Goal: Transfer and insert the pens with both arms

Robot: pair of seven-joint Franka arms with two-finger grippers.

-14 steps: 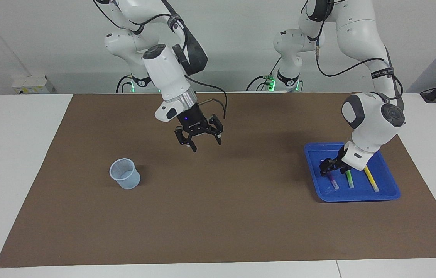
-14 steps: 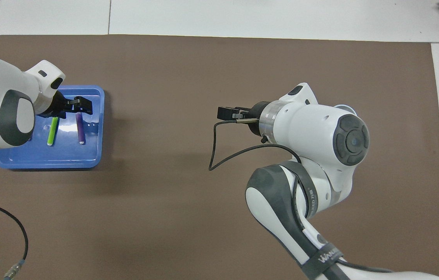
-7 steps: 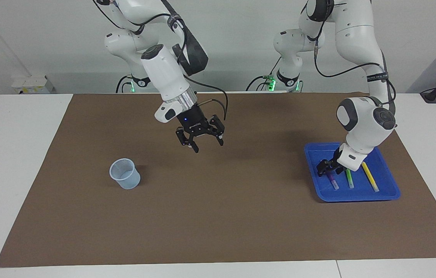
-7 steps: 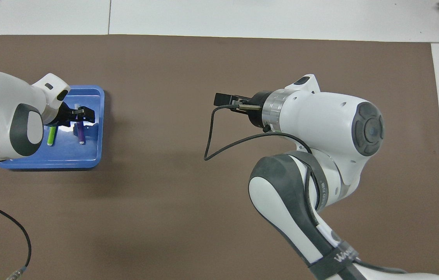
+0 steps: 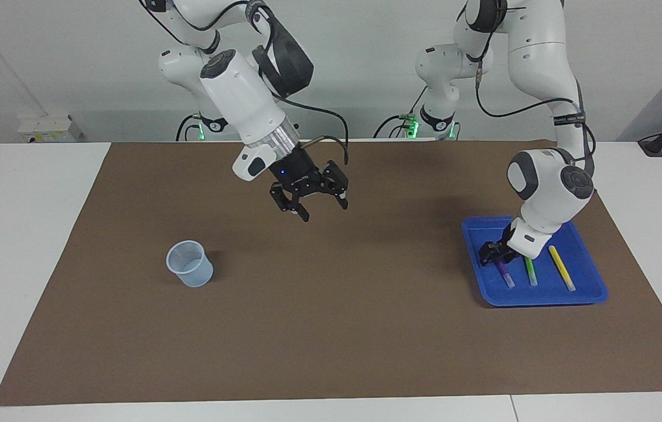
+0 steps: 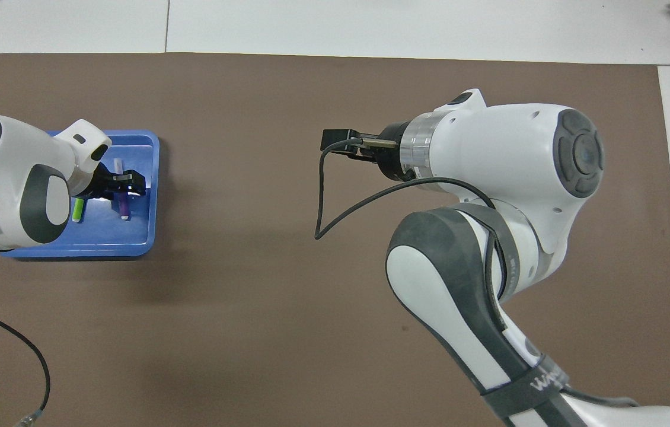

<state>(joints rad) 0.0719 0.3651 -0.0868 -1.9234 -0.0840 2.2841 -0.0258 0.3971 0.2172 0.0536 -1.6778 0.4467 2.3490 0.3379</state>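
Three pens lie side by side in a blue tray point(image 5: 542, 298) at the left arm's end of the table: purple point(image 5: 505, 274), green point(image 5: 531, 271), yellow point(image 5: 562, 269). My left gripper point(image 5: 492, 254) is low in the tray, open, with its fingers on either side of the purple pen's middle. In the overhead view the left gripper point(image 6: 125, 182) covers part of the purple pen point(image 6: 124, 206). The green pen point(image 6: 78, 210) shows beside it, and the yellow pen is hidden under the arm. My right gripper point(image 5: 314, 204) hangs open and empty over the middle of the mat; it also shows in the overhead view point(image 6: 335, 141).
A translucent bluish cup point(image 5: 190, 264) stands upright on the brown mat point(image 5: 331, 328) toward the right arm's end; in the overhead view the right arm hides it. The tray's rim point(image 6: 133, 249) shows beside the left arm. A black cable loops from the right wrist.
My left gripper has shifted along the purple pen toward the robots and lower into the tray. My right gripper has risen a little and tilted. The pens have not moved.
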